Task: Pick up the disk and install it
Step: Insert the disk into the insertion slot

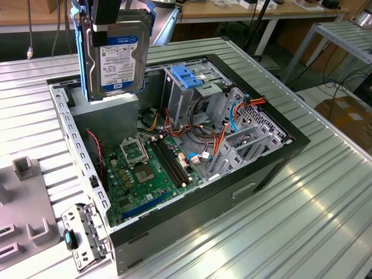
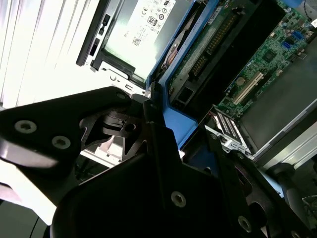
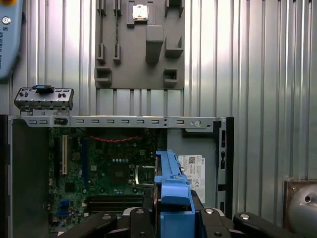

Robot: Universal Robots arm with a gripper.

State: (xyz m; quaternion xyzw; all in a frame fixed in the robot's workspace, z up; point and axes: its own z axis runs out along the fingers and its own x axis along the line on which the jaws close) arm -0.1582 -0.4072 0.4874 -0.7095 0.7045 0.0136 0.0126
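Disk: the disk hangs on edge in the air, label toward the exterior camera, above the grey box in a corner of the open computer case. It touches nothing below it.
Gripper: the gripper comes down from above, and its fingers are clenched on the disk's two flat faces, near the top edge.
Drive cage: the metal cage with the blue handle stands inside the case, near the disk, on the exterior view's right of it.
Hazards: orange and red cables lie beside the cage and over the circuit board.
Surface: a ribbed metal surface carries the case.
Step in hand (judged): carrying the disk over the case; it is not yet installed.
Doing it well (judged): the grip needs to be firm and even on both flat faces so the disk cannot swing. The disk should be held square to the cage opening and high enough to clear the case rim and the grey box. The cables should be out of its path, and any lowering should be slow and straight, since a tilted rail would likely jam.
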